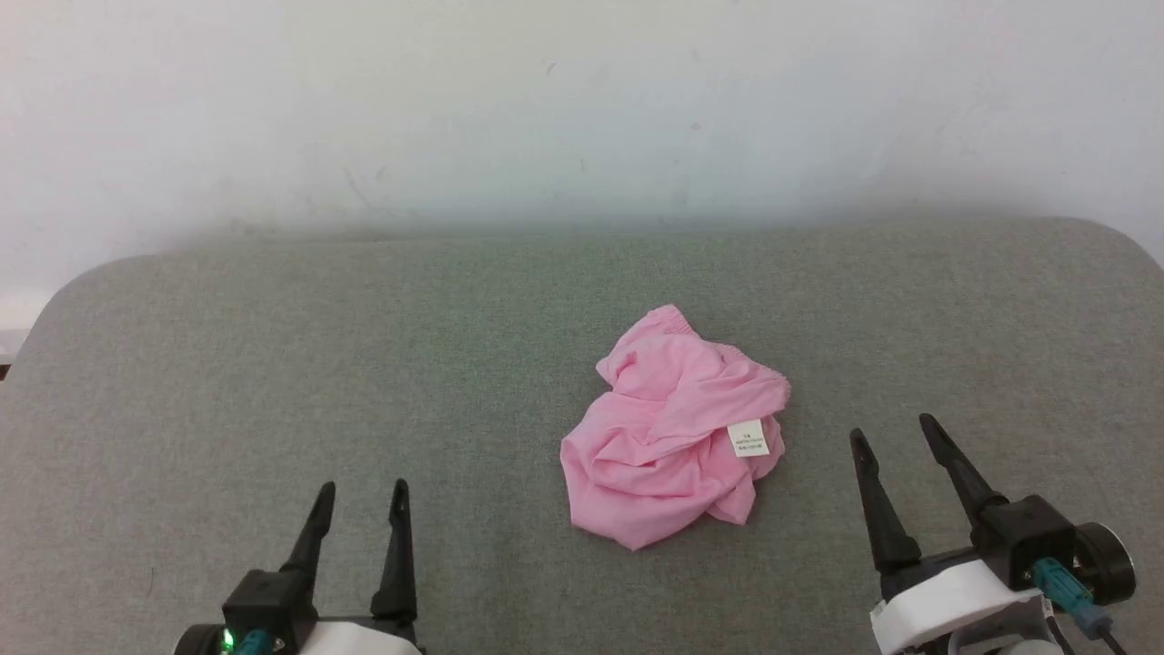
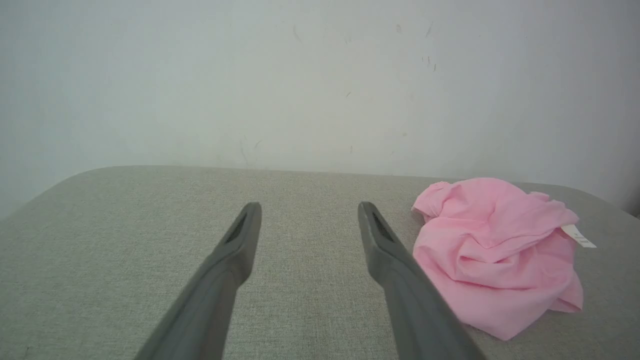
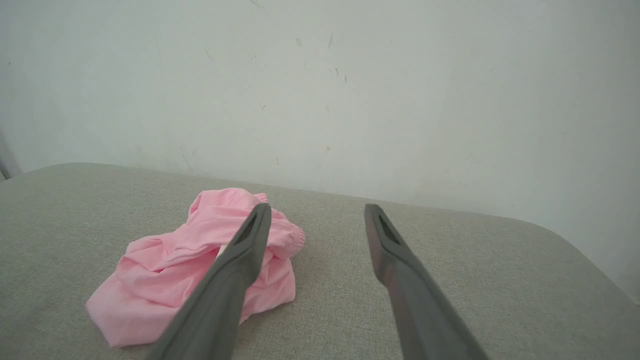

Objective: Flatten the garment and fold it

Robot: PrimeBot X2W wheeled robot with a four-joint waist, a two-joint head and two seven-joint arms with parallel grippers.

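The garment (image 1: 673, 428) lies in a crumpled pink heap on the grey padded surface (image 1: 273, 364), a little right of the middle and about halfway between the near edge and the far edge, where a pale wall (image 1: 546, 109) rises. It is bunched and not flat, with folds running across it. Its gathered waistband (image 1: 668, 318) is turned toward the far right side. A small white care label (image 1: 748, 438) sits on its right part, facing up.

The left gripper (image 1: 364, 487) is at the near left, well apart from the garment, its two dark fingers spread with nothing between them. The right gripper (image 1: 891, 428) is at the near right, closer to the garment but clear of it, with bare grey surface between them. Its fingers are also spread and empty, and they lean slightly to the left.

From above, the head view gives the whole layout: the heap sits between the two grippers, nearer the right one. The left wrist view looks low across the surface and shows the heap's height. The label (image 2: 579, 236) sticks out sideways from the heap's far right edge, and the fabric lies to the right of the spread fingers (image 2: 240, 240). The right wrist view shows the ruffled waistband end (image 3: 292, 237) from the side. One of that gripper's fingers (image 3: 250, 240) crosses in front of the pink fabric there and hides most of the label.
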